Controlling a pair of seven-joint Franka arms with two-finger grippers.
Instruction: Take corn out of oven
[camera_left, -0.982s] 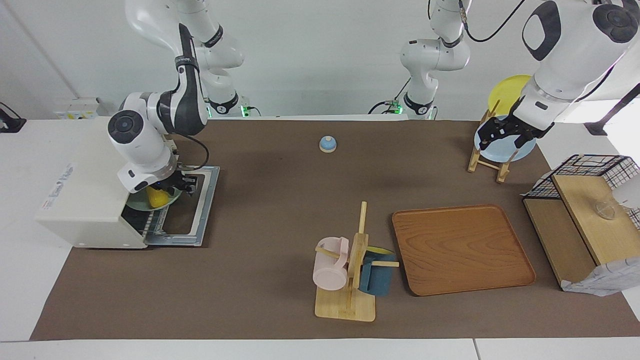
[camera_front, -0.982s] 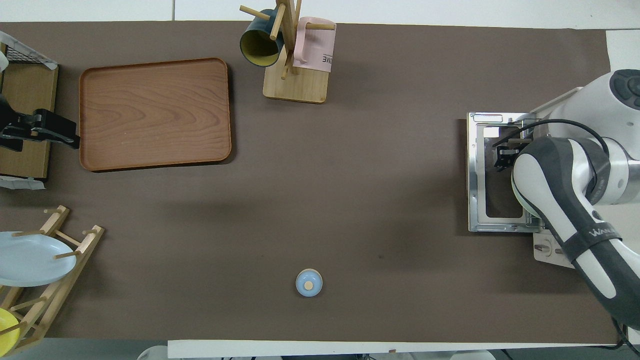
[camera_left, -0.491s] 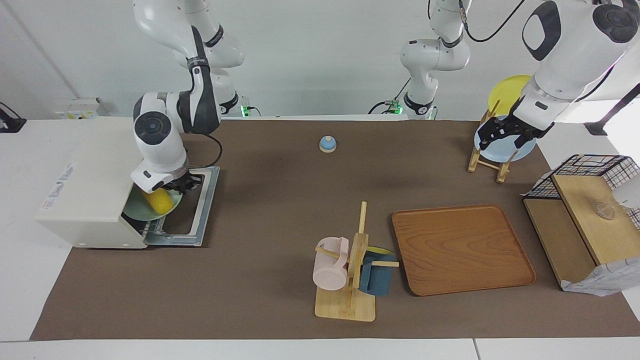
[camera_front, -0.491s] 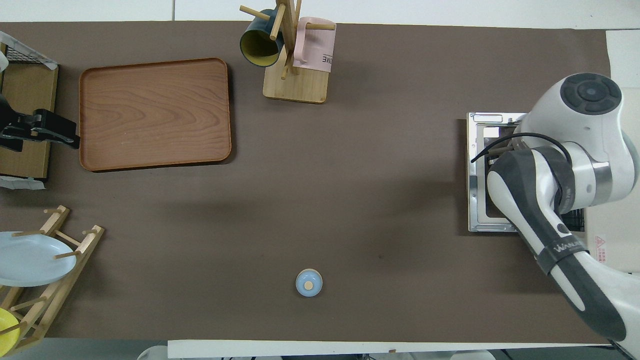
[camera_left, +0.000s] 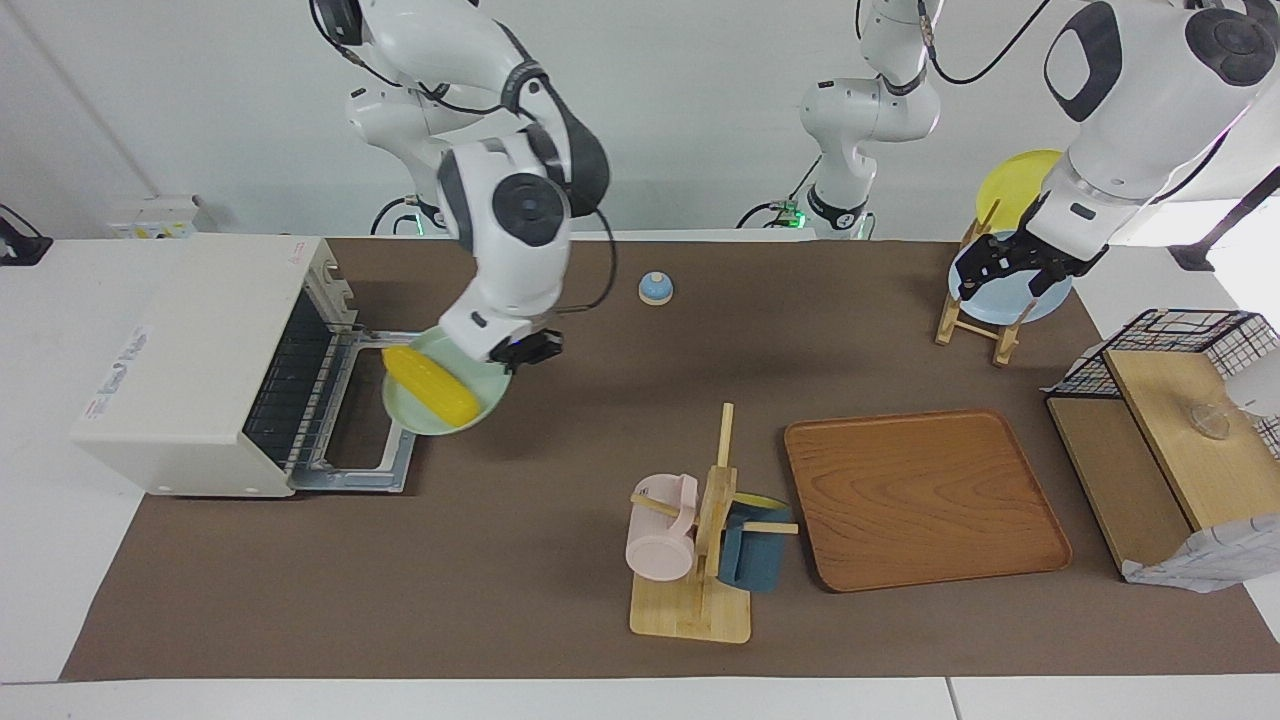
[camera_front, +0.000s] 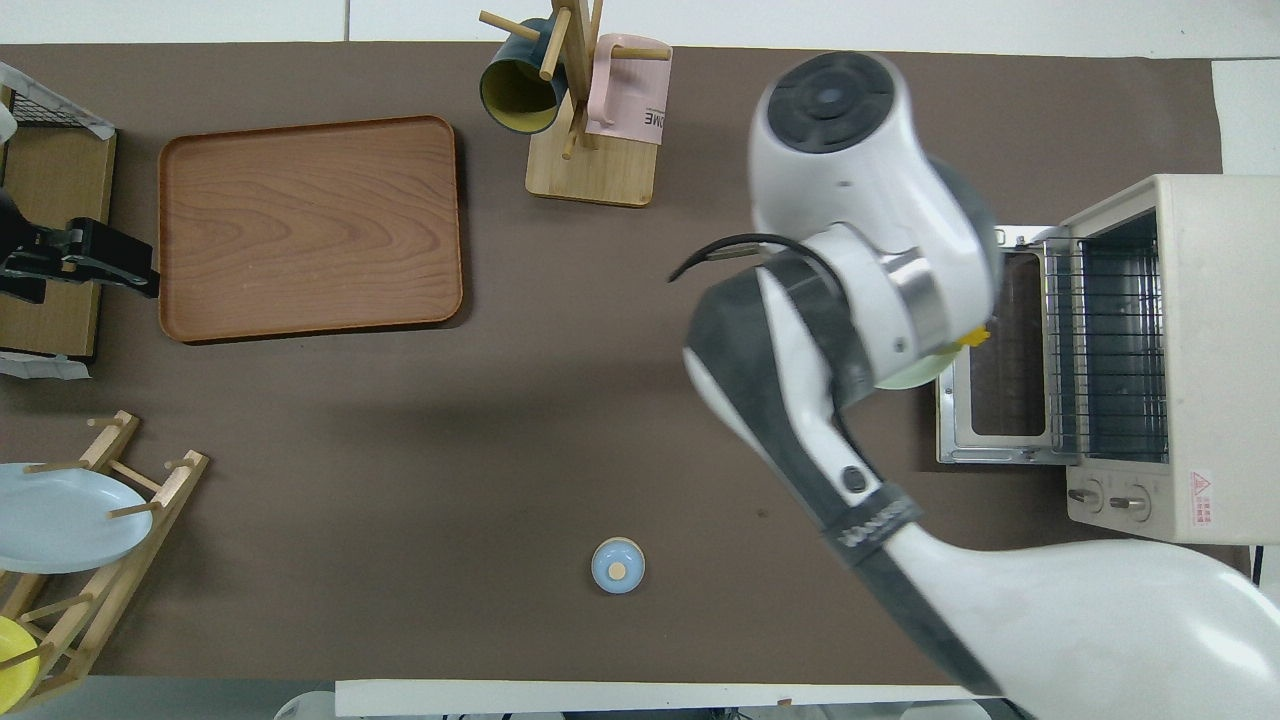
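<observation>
The corn (camera_left: 431, 385) is a bright yellow cob lying on a pale green plate (camera_left: 440, 403). My right gripper (camera_left: 522, 352) is shut on the rim of that plate and holds it in the air, tilted, over the outer edge of the open oven door (camera_left: 352, 440). The cream-white oven (camera_left: 190, 360) stands at the right arm's end of the table, its wire rack bare. In the overhead view my right arm covers most of the plate (camera_front: 915, 375); only the corn's tip (camera_front: 972, 338) shows. My left gripper (camera_left: 980, 280) waits in the air by the plate rack.
A wooden tray (camera_left: 925, 497) lies toward the left arm's end. A mug tree (camera_left: 700, 540) with a pink and a dark blue mug stands beside it. A small blue bell (camera_left: 655, 288) sits near the robots. A plate rack (camera_left: 975, 320) and a wire shelf (camera_left: 1170, 430) stand at the left arm's end.
My right arm has drawn back out of the oven and swung toward the table's middle, carrying the green plate with the corn out past the open door. The left arm has not moved.
</observation>
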